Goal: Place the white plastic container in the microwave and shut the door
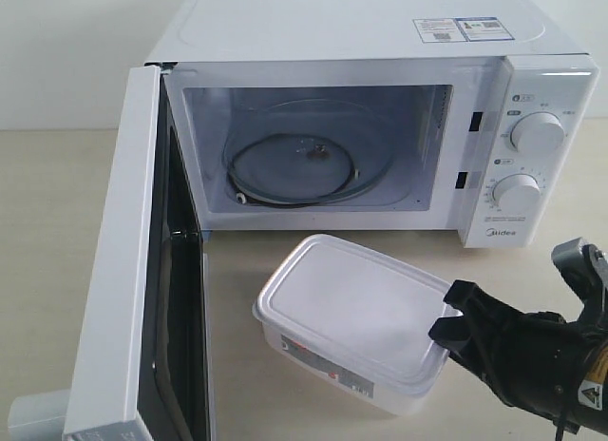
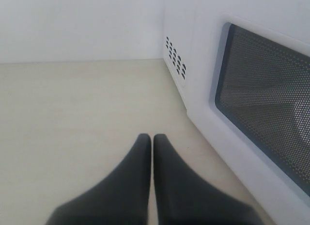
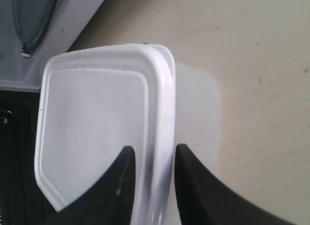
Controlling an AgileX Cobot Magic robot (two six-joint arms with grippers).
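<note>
The white plastic container (image 1: 351, 308) rests on the table in front of the microwave (image 1: 532, 99), lid on, red-marked label facing the front. My right gripper (image 1: 448, 311) has come in from the right and is shut on the container's right end; the right wrist view shows its fingers (image 3: 154, 154) pinching the raised rim of the container (image 3: 92, 118). The door (image 1: 119, 270) stands wide open at the left, and the glass turntable (image 1: 304, 165) is bare. My left gripper (image 2: 152, 136) is shut on nothing, well above the table outside the door (image 2: 271, 99).
The open door juts toward the front at the left of the container. The microwave's control panel with two dials (image 1: 537, 132) is at the right. Its vented side wall (image 2: 177, 55) lies ahead of the left gripper. Beige tabletop (image 1: 237, 270) runs between container and cavity.
</note>
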